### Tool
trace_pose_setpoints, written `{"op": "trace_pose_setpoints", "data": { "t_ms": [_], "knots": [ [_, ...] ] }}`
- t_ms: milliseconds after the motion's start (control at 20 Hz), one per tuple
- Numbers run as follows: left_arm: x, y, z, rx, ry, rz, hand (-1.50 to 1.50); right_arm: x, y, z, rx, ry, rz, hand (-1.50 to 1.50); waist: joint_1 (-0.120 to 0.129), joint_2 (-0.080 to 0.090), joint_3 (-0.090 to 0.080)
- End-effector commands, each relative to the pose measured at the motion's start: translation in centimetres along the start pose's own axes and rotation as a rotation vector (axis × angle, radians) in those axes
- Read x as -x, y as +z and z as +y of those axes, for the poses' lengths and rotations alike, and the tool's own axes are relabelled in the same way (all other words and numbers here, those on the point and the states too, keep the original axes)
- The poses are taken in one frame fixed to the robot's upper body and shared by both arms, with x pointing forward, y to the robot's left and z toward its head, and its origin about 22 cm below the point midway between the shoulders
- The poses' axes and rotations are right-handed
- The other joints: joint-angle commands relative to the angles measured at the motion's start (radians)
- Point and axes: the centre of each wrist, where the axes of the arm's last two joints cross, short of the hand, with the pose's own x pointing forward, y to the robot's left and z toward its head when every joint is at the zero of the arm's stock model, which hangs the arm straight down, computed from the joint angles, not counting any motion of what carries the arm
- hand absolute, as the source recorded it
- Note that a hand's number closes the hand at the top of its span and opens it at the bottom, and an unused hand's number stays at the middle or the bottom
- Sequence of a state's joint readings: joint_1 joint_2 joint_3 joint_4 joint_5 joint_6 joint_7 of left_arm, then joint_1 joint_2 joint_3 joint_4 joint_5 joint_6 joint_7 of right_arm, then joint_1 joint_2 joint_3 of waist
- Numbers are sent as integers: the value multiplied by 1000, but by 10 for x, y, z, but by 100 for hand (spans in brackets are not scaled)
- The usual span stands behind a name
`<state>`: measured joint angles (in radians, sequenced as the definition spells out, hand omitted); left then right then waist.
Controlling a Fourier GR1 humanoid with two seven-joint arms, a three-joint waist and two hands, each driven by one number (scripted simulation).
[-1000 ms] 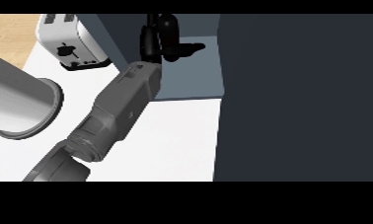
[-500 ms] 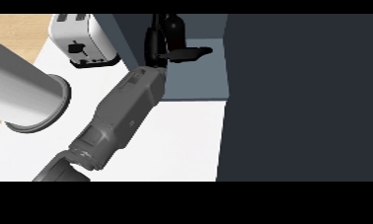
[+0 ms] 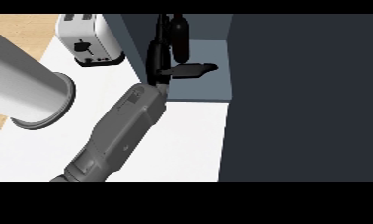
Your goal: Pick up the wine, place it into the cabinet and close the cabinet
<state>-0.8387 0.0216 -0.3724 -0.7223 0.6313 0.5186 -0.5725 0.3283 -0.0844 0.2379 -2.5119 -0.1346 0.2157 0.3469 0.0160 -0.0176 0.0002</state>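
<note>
One head view looks steeply down on the white counter from close above. It faces forward onto the open cabinet, with the toaster at the upper left.

My forearm: grey, boxy shell (one darker inset panel). My hand: black, slim fingers, flat thumb.
</note>
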Motion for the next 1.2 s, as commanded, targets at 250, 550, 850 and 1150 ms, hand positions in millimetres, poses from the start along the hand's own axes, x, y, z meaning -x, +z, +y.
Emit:
{"op": "trace_pose_setpoints", "data": {
  "t_ms": [250,550,850,1150],
  "knots": [
    [-10,68,3,28,96,17,-150,-46,22,7,-18,-19,-95,-150,5,3,-1],
    [-37,103,19,41,130,3,-150,-47,22,8,-27,-13,-95,-150,-6,8,0],
    [-55,168,37,40,151,7,-150,-34,18,8,-34,-13,-77,-150,-6,10,0],
    [-57,186,38,16,134,-30,-150,-40,19,13,-345,73,32,150,-11,10,0]
  ]
}}
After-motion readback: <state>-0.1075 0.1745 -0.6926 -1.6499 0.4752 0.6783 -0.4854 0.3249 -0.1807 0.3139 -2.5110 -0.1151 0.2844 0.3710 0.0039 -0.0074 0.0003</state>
